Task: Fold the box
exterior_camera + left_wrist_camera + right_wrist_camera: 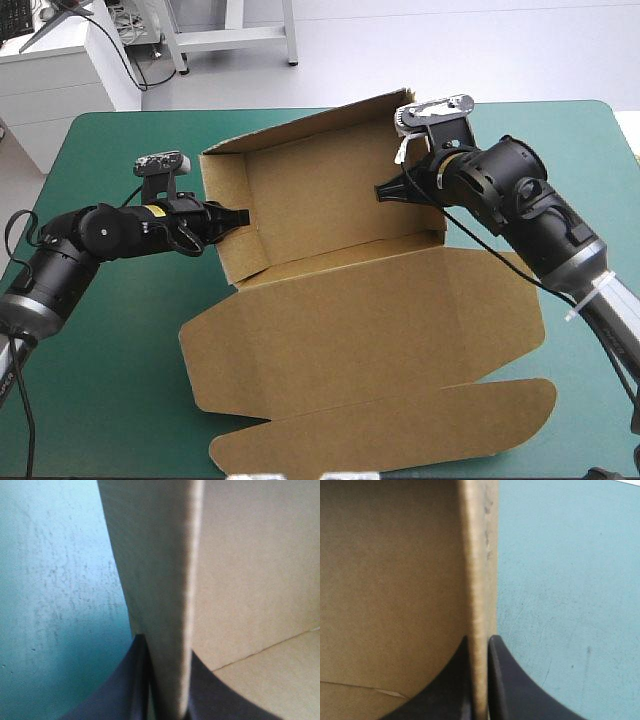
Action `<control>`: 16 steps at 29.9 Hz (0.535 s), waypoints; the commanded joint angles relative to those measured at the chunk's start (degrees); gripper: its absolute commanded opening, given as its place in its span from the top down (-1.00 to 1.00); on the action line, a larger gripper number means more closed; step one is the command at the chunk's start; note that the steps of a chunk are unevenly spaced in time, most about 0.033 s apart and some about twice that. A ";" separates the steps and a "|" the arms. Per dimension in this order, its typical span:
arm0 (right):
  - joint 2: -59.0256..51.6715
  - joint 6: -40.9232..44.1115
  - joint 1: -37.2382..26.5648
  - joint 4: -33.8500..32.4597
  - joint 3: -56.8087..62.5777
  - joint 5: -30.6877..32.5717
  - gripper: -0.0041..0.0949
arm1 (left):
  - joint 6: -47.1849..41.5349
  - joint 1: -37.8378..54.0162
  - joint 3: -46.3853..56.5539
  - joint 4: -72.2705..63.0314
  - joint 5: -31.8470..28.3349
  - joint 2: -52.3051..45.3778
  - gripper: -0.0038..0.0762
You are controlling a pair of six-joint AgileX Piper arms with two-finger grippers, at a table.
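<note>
High view shows the brown box (360, 320) mid-table as an open tray, lid flat toward the near edge. Its left wall is pinched by the left gripper (240, 217), its right wall by the right gripper (386, 191).

Your left arm (70, 255) comes in low from the left edge, forearm nearly level. Your left gripper (237, 217) is pinched all but closed on the left wall of the box (330, 190). Your right arm (540, 215) reaches from the near right, wrist pointing left, and your right gripper (386, 191) is clamped likewise on the right wall.
</note>
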 commanded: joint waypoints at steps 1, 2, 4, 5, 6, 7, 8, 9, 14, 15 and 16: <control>-1.84 1.01 0.09 0.42 -1.76 -1.45 0.91 | 1.33 -0.71 -2.72 -5.21 -1.11 -2.21 0.93; -1.84 1.01 0.09 0.77 -1.76 -0.56 0.91 | 1.19 -0.71 -3.29 -4.00 -0.48 -1.88 0.93; -1.71 1.01 -0.57 2.19 -1.76 1.62 0.91 | 0.97 -0.71 -5.93 -1.74 2.44 -0.38 0.93; -1.33 0.54 -1.22 3.59 -1.88 2.36 0.91 | 0.65 -0.71 -7.69 -1.00 4.04 0.46 0.93; -1.04 0.12 -1.81 4.82 -2.32 3.30 0.91 | 0.30 -0.71 -9.57 0.13 6.01 1.83 0.93; -0.24 -0.49 -2.39 5.94 -2.85 4.55 0.91 | -0.36 -0.71 -11.49 1.50 8.15 3.39 0.93; 0.53 -1.13 -3.12 6.98 -3.64 5.72 0.91 | -1.06 -0.71 -13.00 2.30 9.76 5.15 0.93; 1.62 -2.16 -3.81 8.23 -4.78 7.29 0.91 | -2.40 -0.71 -14.79 3.45 11.72 6.94 0.93; 7.66 -4.63 -6.16 11.99 -10.18 12.28 0.91 | -5.54 -1.77 -21.41 6.98 17.81 14.81 0.93; 8.60 -5.21 -6.56 13.04 -10.57 12.28 0.91 | -6.31 -2.40 -22.40 8.63 18.07 15.75 0.93; 9.50 -5.98 -7.21 14.51 -10.87 12.28 0.91 | -7.86 -3.32 -23.35 10.89 18.08 16.90 0.93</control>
